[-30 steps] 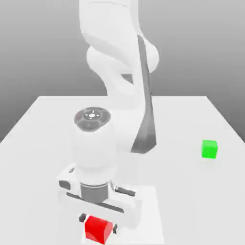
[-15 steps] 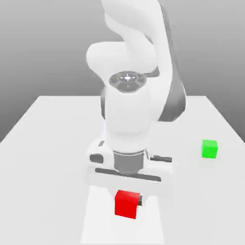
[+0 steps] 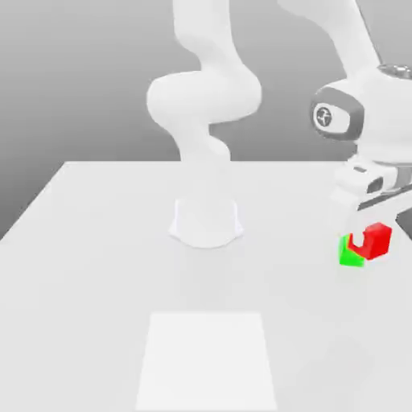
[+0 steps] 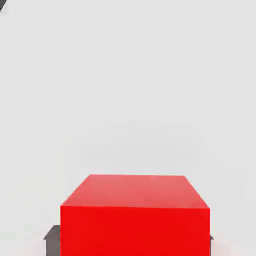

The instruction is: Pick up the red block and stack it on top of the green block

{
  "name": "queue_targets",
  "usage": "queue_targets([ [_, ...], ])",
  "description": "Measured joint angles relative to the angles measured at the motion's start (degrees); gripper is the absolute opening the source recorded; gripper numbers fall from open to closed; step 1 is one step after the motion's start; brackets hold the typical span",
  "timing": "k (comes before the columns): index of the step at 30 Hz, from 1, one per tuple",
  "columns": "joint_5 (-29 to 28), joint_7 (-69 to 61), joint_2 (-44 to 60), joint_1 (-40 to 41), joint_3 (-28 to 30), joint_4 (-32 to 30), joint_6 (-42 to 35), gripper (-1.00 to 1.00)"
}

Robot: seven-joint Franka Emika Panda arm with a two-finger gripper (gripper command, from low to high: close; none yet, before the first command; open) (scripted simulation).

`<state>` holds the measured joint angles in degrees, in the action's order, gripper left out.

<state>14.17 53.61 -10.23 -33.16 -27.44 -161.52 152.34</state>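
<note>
The red block (image 3: 373,241) hangs in the air at the exterior view's right, with my gripper (image 3: 372,233) shut on it. Part of the green block (image 3: 349,254) shows on the white table just behind and below the red block, on its left side in the exterior view; the red block covers the remainder. Seen from the hand camera, the red block (image 4: 134,214) is large and close, with dark fingertips (image 4: 51,235) at both of its sides.
The arm's white base (image 3: 206,219) stands at the middle of the table (image 3: 96,282). A slightly brighter square patch (image 3: 206,358) marks the table's near part. The table's right edge lies close to the blocks.
The arm has swung from the near middle of the table to the exterior view's right, carrying the red block up and over to the green block, which has stayed in place.
</note>
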Motion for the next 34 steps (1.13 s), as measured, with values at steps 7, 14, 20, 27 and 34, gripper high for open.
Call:
queue_targets([
  [7,1.3,-0.2,-3.5,-7.8,-6.4,-4.2,1.0,-1.0],
  [14,-4.5,3.8,-0.2,-4.3,-8.7,-4.4,4.1,-1.0],
  [20,-10.1,7.6,3.0,-1.4,-10.2,-4.4,6.7,-1.0],
  [27,-16.8,12.3,6.8,1.1,-10.8,-4.3,9.4,-1.0],
  [34,-22.5,16.2,10.3,2.3,-10.4,-4.1,11.9,-1.0],
])
